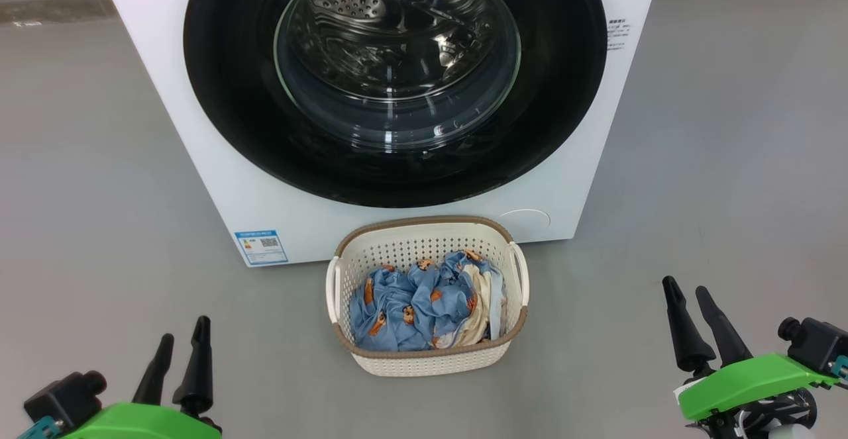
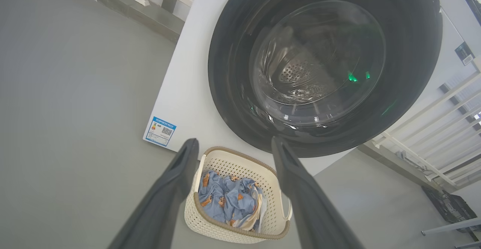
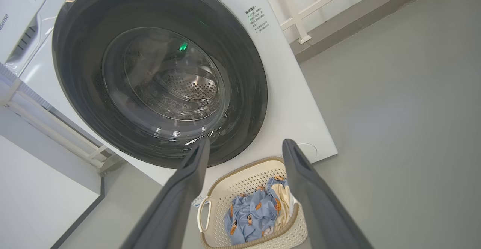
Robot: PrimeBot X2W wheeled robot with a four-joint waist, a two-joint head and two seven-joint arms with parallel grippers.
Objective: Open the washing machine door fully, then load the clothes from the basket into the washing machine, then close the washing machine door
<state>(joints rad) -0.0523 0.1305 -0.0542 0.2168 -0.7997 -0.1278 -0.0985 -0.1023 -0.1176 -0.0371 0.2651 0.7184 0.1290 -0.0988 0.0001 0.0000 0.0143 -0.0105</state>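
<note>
Left gripper (image 1: 184,328) at lower left of head view, fingers spread, nothing between them. Right gripper (image 1: 685,285) at lower right, fingers also spread and empty. Both hang over the grey floor (image 1: 99,194), well apart from everything, one either side of the basket (image 1: 424,363).

Basket sits on the floor between the grippers and the washing machine (image 1: 218,181), centred just in front of its base; can't tell if the back rim touches the washer. Upright, brown rim, side handles left and right. Clothes (image 1: 417,306) inside it, bunched in a heap: blue printed fabric across left and middle, cream cloth at the right side. All below the rim.

Washing machine door (image 1: 232,95) shut, black ring flush against the white front. Steel drum (image 1: 351,2) visible through the glass window (image 1: 397,61). Blue label sticker (image 1: 261,246) at the washer's lower left corner, small round flap (image 1: 523,222) at lower right, just behind the basket's right handle.

Both wrist views look between spread fingers at the basket and the door. White railing (image 3: 300,20) behind the washer in the right wrist view.
</note>
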